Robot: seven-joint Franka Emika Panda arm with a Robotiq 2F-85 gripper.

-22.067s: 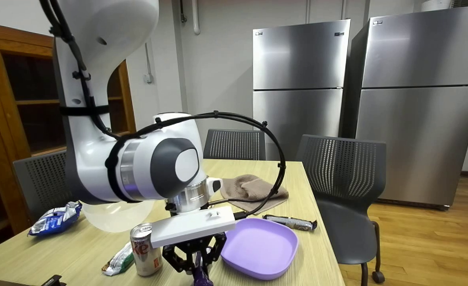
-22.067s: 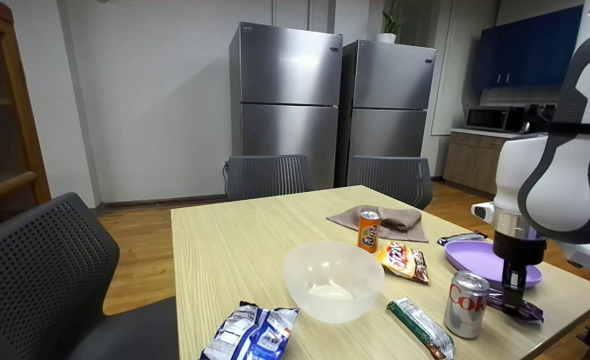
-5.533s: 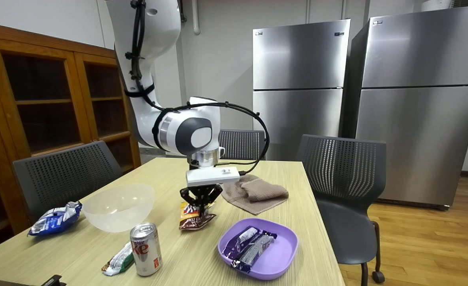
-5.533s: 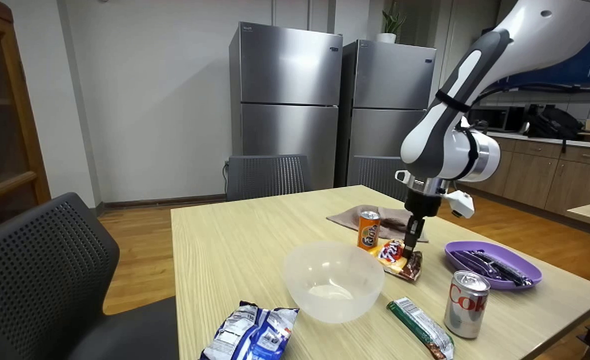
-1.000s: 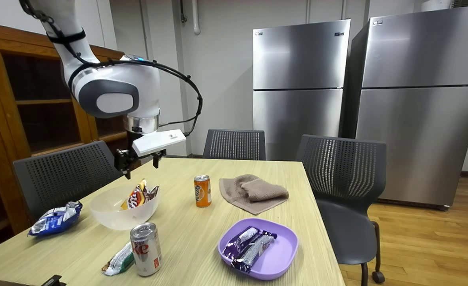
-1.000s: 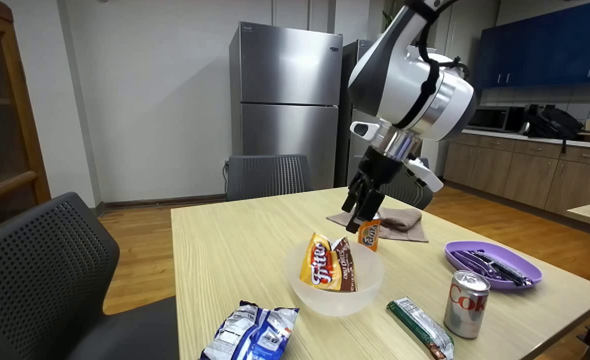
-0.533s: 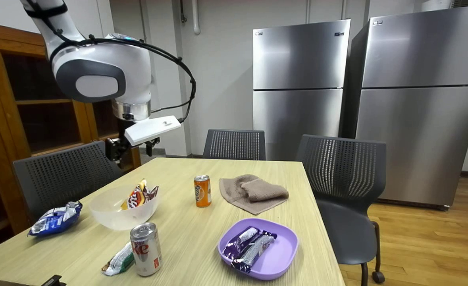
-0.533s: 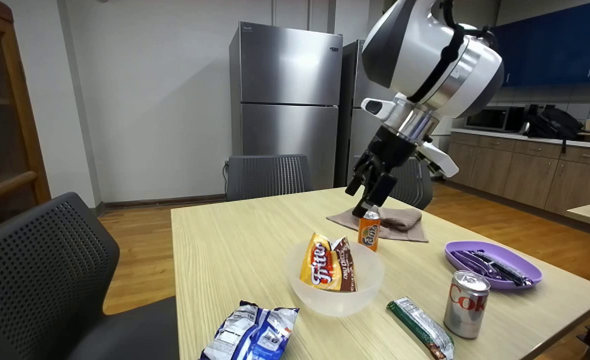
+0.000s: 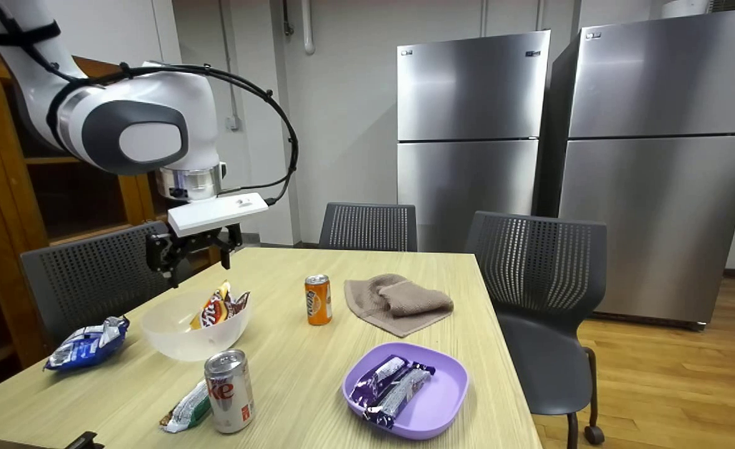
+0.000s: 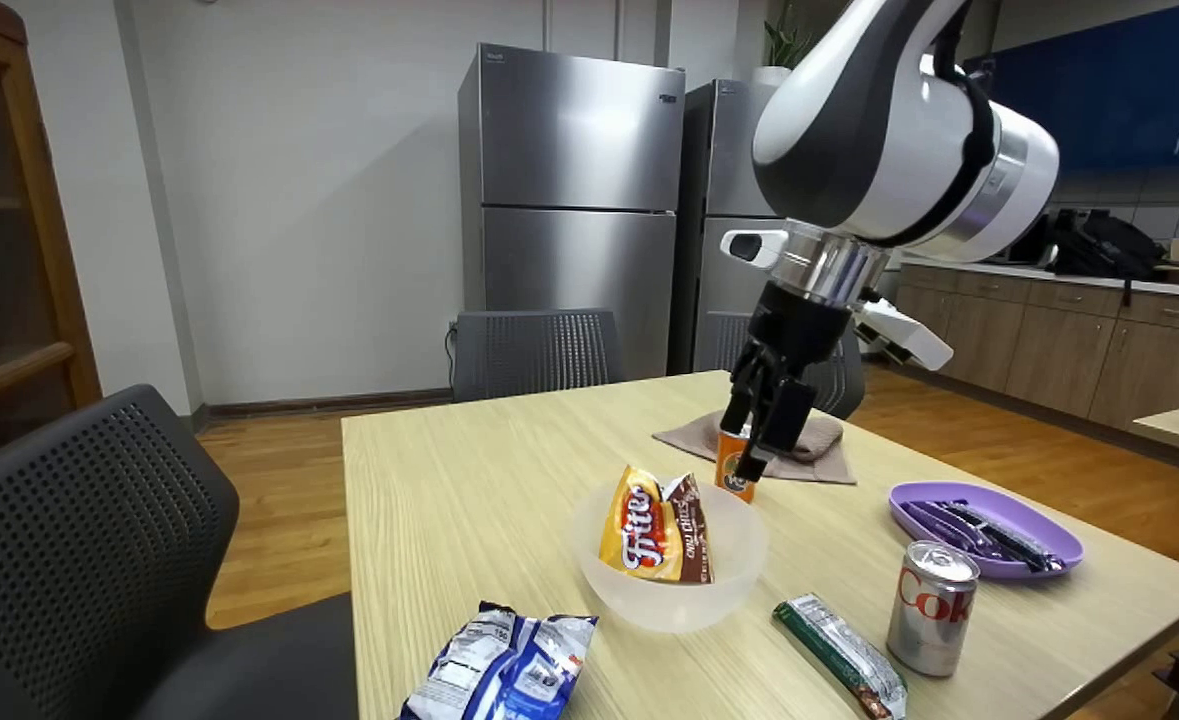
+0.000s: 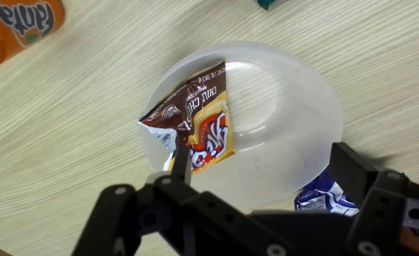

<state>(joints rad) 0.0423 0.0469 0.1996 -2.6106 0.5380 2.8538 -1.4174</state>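
Note:
My gripper (image 9: 199, 268) hangs open above the frosted bowl (image 9: 192, 343), tilted, with nothing between its fingers. In the wrist view, the gripper (image 11: 261, 156) spans much of the bowl (image 11: 294, 117) below it. A yellow and brown Fritos bag (image 10: 654, 530) leans inside the bowl, its top poking over the rim. One finger (image 11: 182, 165) overlaps the Fritos bag (image 11: 209, 117) in that view, apart from it. Behind the other finger a blue and white bag (image 11: 323, 199) partly shows on the table. An orange Fanta can (image 9: 318, 302) stands beside the bowl, partly covered by the gripper in an exterior view.
A silver Coke can (image 10: 934, 610) stands near a green-wrapped bar (image 10: 844, 655). Purple-wrapped bars (image 9: 398, 393) lie on a lilac plate (image 9: 445, 399). A brown cloth (image 9: 398, 305) is bunched at the far side. Dark chairs (image 9: 367, 227) surround the table.
The Fritos bag, earlier gripped on the table, now sits in the bowl. Purple bars came onto the plate. Within the last second my open gripper rose, drew back, then lowered slightly.

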